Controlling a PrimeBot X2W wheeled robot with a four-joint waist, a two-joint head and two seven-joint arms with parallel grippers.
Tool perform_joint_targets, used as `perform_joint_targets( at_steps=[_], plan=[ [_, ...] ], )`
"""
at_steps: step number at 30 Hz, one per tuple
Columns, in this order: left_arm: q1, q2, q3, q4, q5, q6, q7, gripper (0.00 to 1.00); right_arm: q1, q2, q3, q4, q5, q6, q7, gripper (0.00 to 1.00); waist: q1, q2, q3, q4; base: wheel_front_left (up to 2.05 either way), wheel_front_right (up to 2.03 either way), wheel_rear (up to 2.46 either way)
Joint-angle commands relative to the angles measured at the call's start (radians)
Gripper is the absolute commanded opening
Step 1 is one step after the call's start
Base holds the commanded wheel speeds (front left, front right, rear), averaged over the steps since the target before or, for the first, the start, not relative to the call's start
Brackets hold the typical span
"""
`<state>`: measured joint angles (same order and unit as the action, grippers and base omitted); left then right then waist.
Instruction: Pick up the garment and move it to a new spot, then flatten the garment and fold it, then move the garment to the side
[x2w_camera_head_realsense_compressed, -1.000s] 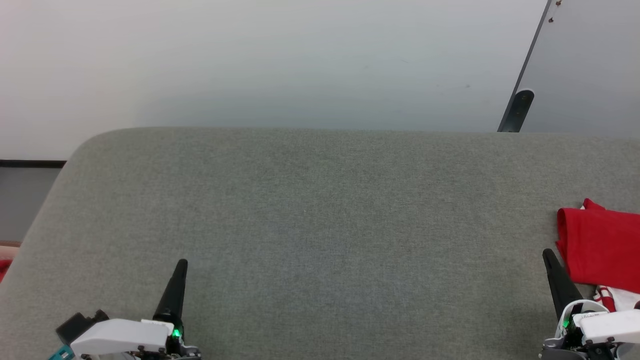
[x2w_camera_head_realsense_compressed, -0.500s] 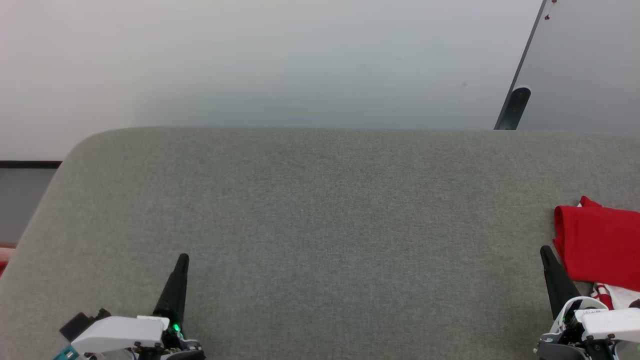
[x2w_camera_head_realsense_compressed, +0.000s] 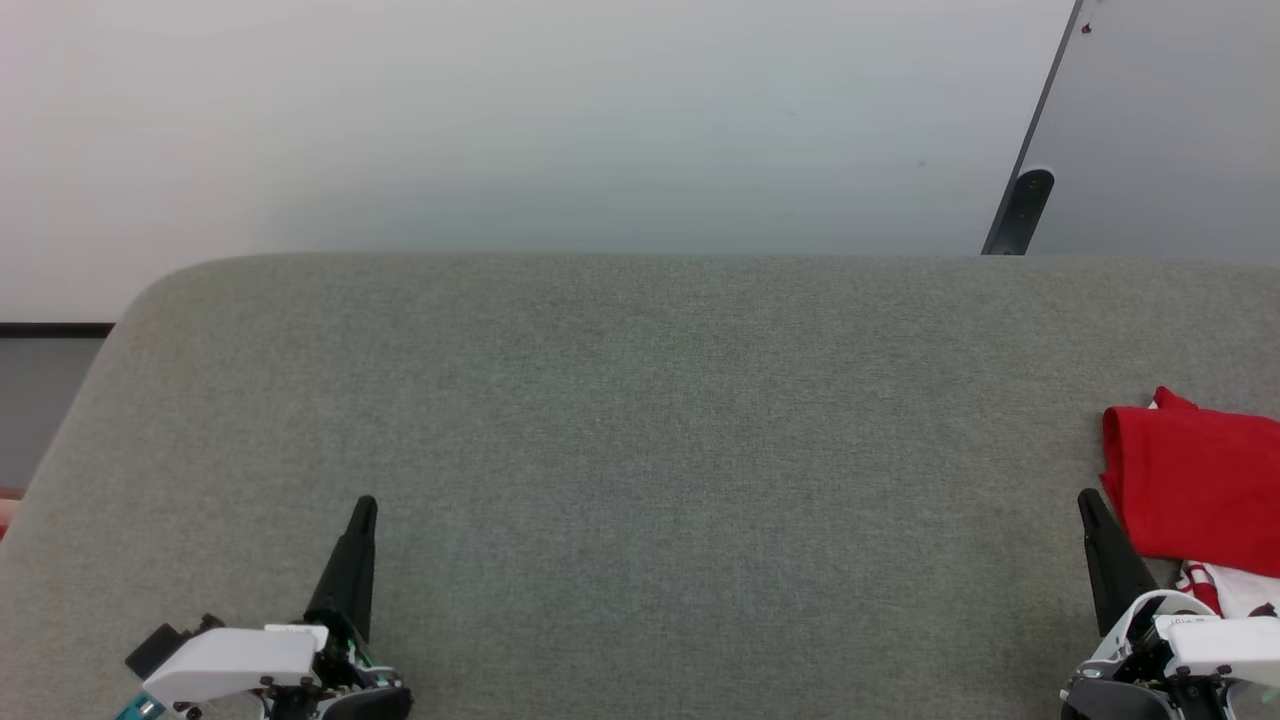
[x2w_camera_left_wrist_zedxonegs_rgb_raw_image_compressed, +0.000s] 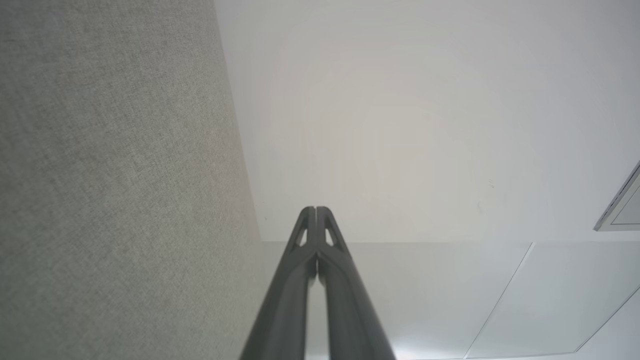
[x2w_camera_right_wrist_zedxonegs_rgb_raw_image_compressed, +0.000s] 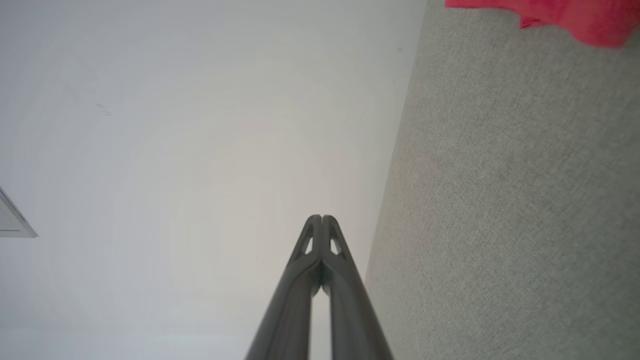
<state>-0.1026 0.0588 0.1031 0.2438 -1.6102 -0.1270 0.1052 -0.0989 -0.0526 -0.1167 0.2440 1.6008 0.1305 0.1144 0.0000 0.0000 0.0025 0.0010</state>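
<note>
Folded red garment (x2w_camera_head_realsense_compressed: 1195, 480) lies at right edge of grey fabric surface (x2w_camera_head_realsense_compressed: 640, 450); left gripper (x2w_camera_head_realsense_compressed: 362, 506) and right gripper (x2w_camera_head_realsense_compressed: 1085, 498) both closed, empty.

Head view: set high, faces forward and down across the grey counter (x2w_camera_head_realsense_compressed: 640, 420) to the pale wall (x2w_camera_head_realsense_compressed: 500, 120), mid range. Left wrist view: low and close over the counter, rolled sideways, faces along the left fingers (x2w_camera_left_wrist_zedxonegs_rgb_raw_image_compressed: 295, 285) at the wall, counter on its left. Right wrist view: mirrored, along the right fingers (x2w_camera_right_wrist_zedxonegs_rgb_raw_image_compressed: 292, 300), counter on its right. All three share the counter's far edge and the wall. Head and right wrist views share the red garment (x2w_camera_head_realsense_compressed: 1190, 480).
</note>
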Motion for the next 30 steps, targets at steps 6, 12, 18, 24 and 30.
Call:
perform_joint_targets(
  at_steps=[6,12,18,24,30],
  plan=[
    [-0.012,-0.005,0.005,0.004,-0.01,-0.007,0.005,0.0,-0.012,0.005,0.005,0.003,0.014,0.0,-0.003,0.0,0.0,0.0,0.001,-0.001,0.0,0.0,0.0],
    [-0.012,-0.006,0.006,0.004,-0.009,-0.007,0.006,0.0,-0.012,0.005,0.005,0.003,0.014,0.0,-0.003,0.0,0.0,0.0,0.001,-0.001,0.0,0.0,0.0],
    [-0.012,-0.006,0.007,0.004,-0.008,-0.007,0.007,0.0,-0.012,0.005,0.005,0.003,0.014,0.0,-0.003,0.0,0.0,0.0,0.001,-0.001,0.0,0.0,0.0],
    [-0.012,-0.007,0.008,0.004,-0.007,-0.007,0.006,0.0,-0.012,0.005,0.005,0.003,0.015,0.0,-0.003,0.0,0.0,0.0,0.001,-0.001,0.0,0.0,0.0],
    [-0.012,-0.007,0.008,0.004,-0.007,-0.007,0.007,0.0,-0.012,0.005,0.005,0.003,0.015,0.0,-0.003,0.0,0.0,0.0,0.001,-0.001,0.0,0.0,0.0]
  ],
)
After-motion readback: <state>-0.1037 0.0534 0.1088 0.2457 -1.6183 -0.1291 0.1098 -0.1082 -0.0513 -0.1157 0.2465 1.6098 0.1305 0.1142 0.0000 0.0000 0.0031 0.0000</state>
